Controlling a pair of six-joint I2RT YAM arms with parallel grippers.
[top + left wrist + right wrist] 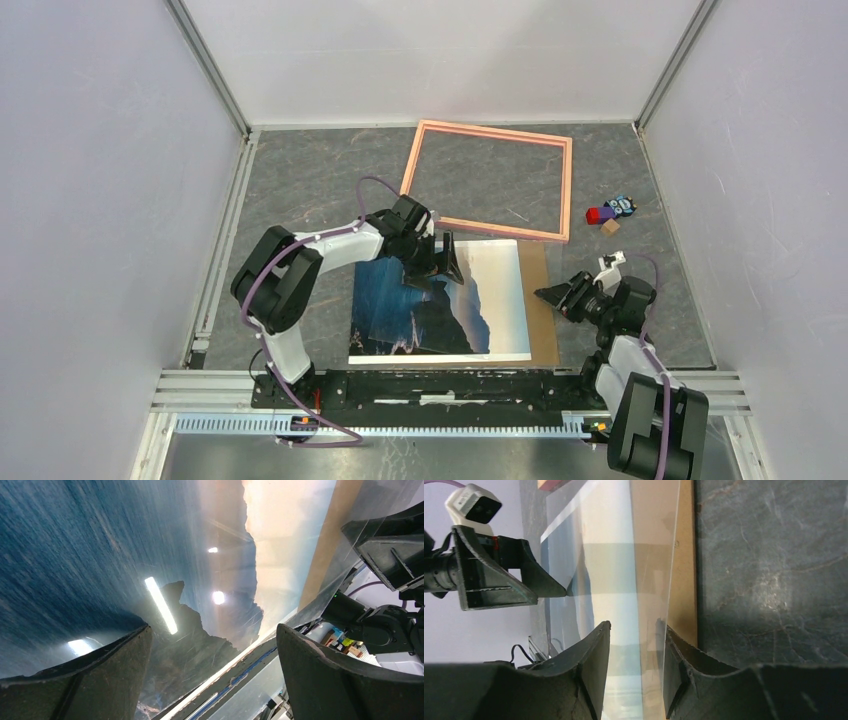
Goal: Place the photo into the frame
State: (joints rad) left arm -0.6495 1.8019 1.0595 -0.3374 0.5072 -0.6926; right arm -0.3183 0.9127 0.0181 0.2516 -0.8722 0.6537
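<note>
Two claws flank the photo [470,300], which lies face up on a brown board [541,320] on the counter [320,170]. Left claw [436,280] hangs wide open over the photo's far part, with blue sea directly beneath its jaws. Right claw [545,295] stands half open at the photo's right edge. In its wrist view that thin edge runs between the two fingers [589,680] with a gap showing, so nothing looks pinched. Just beyond the left claw lies the frame [490,132], empty and skewed.

By its gloss and thinness, the print is probably light, floppy and slick. It would likely sag if lifted by one corner and crease under a hard squeeze. A flat bite on the right edge between the right claw's fingers seems safest, with the left claw supporting the other side.

Bare counter lies right of the right claw, and the toy blocks [608,213] sit farther out, near the frame's right corner. Enclosure walls bound both sides.
</note>
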